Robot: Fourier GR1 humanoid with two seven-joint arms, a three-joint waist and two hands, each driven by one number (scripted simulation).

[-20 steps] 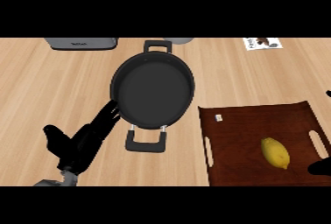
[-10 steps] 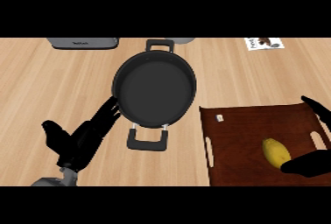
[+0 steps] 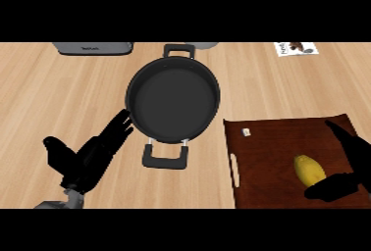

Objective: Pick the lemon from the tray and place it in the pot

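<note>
A yellow lemon [image 3: 309, 169] lies on the dark brown tray [image 3: 264, 162] at the lower right. The black pot [image 3: 172, 99], with a handle at each end, stands on the wooden counter to the tray's upper left. My right hand [image 3: 348, 166] reaches in from the right edge: its straight fingers stretch up past the lemon's right side and its thumb lies just below the lemon, so the hand is open beside it. My left hand [image 3: 91, 156] rests open at the lower left, fingers pointing toward the pot's rim.
A grey appliance [image 3: 92, 47] sits at the back left edge. A small printed card [image 3: 296, 48] lies at the back right. A tiny white tag [image 3: 246, 132] lies on the tray's far-left corner. Bare wooden counter spreads on the left.
My right hand has come in from the right edge across the tray and now stands beside the lemon. The left hand and the lemon have hardly moved.
</note>
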